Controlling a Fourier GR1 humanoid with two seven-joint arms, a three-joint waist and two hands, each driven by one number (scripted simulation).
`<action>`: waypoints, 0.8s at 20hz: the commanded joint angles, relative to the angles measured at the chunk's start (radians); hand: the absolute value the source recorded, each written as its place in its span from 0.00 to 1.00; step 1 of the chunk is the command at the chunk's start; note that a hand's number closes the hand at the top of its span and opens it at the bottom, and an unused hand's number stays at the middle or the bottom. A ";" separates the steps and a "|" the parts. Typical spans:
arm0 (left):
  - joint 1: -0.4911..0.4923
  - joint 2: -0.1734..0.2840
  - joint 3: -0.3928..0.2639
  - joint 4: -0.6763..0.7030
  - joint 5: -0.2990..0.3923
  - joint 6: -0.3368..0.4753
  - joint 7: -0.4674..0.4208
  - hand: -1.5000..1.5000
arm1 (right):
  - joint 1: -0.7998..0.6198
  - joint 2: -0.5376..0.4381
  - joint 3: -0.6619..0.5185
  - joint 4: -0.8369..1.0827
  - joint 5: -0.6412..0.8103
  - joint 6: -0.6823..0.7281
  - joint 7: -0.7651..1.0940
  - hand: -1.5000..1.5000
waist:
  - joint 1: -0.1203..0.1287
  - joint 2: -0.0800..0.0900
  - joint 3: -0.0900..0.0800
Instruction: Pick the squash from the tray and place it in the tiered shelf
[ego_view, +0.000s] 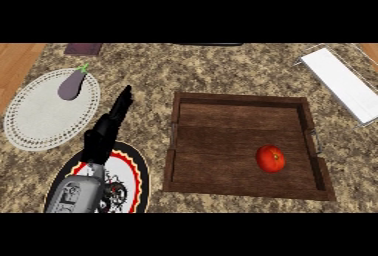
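Left hand (111, 125): fingers straight, holding nothing, over the counter (221, 70). Tray (247, 145): right of hand. Red squash (271, 158): inside tray, well apart from hand. Shelf (341, 85): far right. Eggplant (72, 84) on mat (37, 120): just left.

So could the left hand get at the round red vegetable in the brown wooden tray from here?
Probably yes: the left hand, fingers straight, stands left of the brown wooden tray, and nothing lies between it and the round red vegetable but the tray's low wall.

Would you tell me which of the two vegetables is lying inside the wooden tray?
The round red one lies in the wooden tray, toward its right side. The purple eggplant rests instead on the white doily at the counter's left.
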 joint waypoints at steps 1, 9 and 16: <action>0.016 -0.002 0.001 0.029 0.001 -0.006 -0.040 0.50 | -0.067 0.008 -0.019 -0.028 -0.030 -0.070 0.141 0.00 | -0.005 -0.002 -0.001; -0.010 0.023 0.028 -0.028 0.011 -0.008 0.038 0.50 | -0.075 0.056 -0.035 -0.078 -0.062 -0.154 0.084 0.00 | -0.018 -0.010 -0.001; -0.030 0.026 0.042 0.039 0.022 -0.025 0.003 0.50 | -0.164 0.087 -0.017 -0.278 0.032 -0.209 0.112 0.00 | -0.021 -0.006 -0.003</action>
